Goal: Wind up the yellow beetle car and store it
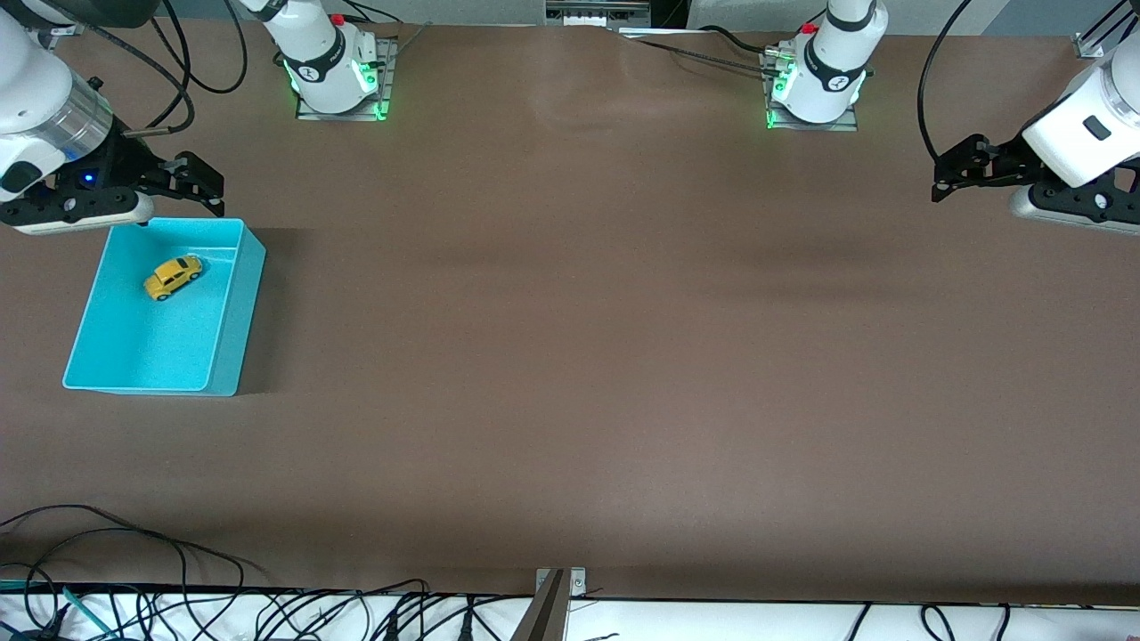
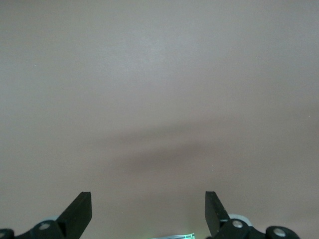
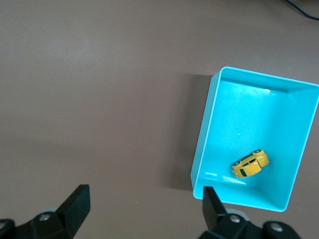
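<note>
The yellow beetle car [image 1: 173, 276] lies inside the turquoise bin [image 1: 239, 303] at the right arm's end of the table, in the part of the bin farther from the front camera. It also shows in the right wrist view [image 3: 250, 165], inside the bin [image 3: 204, 144]. My right gripper [image 1: 200, 182] is open and empty, high up in the air beyond the bin's farther rim; its jaws stand wide apart [image 3: 145, 205]. My left gripper [image 1: 957, 174] is open and empty, held over bare table at the left arm's end [image 2: 148, 209].
The brown table [image 1: 579, 312] stretches between the two arms. The arm bases [image 1: 334, 67] stand along the edge farthest from the front camera. Cables [image 1: 134, 588] lie along the edge nearest that camera.
</note>
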`<state>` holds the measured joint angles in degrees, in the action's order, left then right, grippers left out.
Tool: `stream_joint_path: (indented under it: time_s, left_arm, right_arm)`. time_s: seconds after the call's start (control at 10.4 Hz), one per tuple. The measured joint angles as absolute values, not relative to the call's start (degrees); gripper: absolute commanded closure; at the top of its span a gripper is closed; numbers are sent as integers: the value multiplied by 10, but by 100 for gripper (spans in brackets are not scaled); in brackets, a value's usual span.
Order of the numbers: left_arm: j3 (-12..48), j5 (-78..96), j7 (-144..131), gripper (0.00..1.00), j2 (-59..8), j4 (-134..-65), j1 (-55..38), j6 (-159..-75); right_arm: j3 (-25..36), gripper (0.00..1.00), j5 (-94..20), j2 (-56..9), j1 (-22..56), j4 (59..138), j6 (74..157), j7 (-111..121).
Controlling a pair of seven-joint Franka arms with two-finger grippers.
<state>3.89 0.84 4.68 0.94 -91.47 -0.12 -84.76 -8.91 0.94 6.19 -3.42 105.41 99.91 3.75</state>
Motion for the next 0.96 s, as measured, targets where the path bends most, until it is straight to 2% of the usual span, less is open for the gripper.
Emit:
stream_joint_path:
  time_s: [0.48,0.77,0.96]
  left_arm:
    - [39,8,47,0,9,-915,-1,-848]
    - [39,8,47,0,9,-915,-1,-848]
    - [39,8,47,0,9,-915,-1,-848]
  right_arm:
    - [-21,0,38,55,27,1030,999,28]
    - [42,0,39,54,76,1027,994,18]
    - [36,0,39,53,75,1019,975,-22]
